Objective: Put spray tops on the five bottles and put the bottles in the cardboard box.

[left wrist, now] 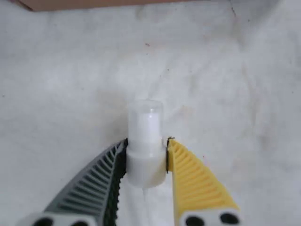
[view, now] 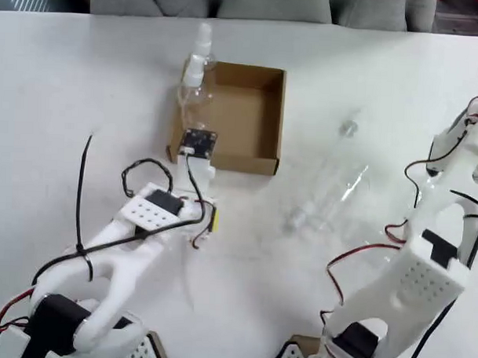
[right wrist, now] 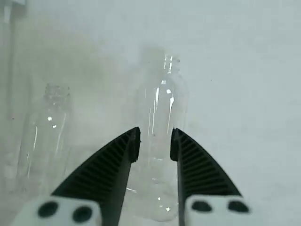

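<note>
High view: the cardboard box point(view: 245, 120) sits mid-table, with two capped bottles point(view: 197, 64) at its far-left corner and the table point(view: 54, 78) stretching wide to its left.
Left wrist view: the left gripper point(left wrist: 146, 142) clamps a spray top point(left wrist: 146, 122) near the box's edge.
Right wrist view: the right gripper point(right wrist: 155, 139), slightly parted, is above a clear bottle point(right wrist: 162, 101).

The open brown cardboard box point(view: 247, 162) sits at twelve o'clock on the tabletop point(view: 69, 102). Two sprayer-capped bottles point(view: 197, 75) stand in its nine o'clock side. Two topless clear bottles point(view: 333, 194) rest at its four o'clock. A white spray top point(left wrist: 146, 122) is pinched in the left hand point(left wrist: 146, 141).
</note>
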Robot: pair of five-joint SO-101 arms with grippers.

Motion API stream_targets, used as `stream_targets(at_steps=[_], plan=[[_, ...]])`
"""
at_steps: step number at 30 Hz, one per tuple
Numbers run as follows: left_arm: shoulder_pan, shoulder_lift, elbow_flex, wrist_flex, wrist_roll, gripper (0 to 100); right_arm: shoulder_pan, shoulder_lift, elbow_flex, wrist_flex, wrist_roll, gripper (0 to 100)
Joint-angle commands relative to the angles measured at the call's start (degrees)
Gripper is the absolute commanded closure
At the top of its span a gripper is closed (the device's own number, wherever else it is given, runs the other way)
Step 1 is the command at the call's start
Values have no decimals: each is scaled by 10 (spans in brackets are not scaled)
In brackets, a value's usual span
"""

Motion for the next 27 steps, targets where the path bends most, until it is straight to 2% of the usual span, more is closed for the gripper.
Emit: stream_targets(at_steps=[1,8,19,27], plan=[[-3,-29,-3,-9,-6,977,4,-68,37,0,-8,896],[-3,-29,-3,-9,-6,977,6,-75,111,-58,-5,803],[-3,-29,-3,-8,-6,977,10,-74,235,-201,-5,763],[-3,-29,-3,-9,-6,977,7,-18,215,-220,-5,755]])
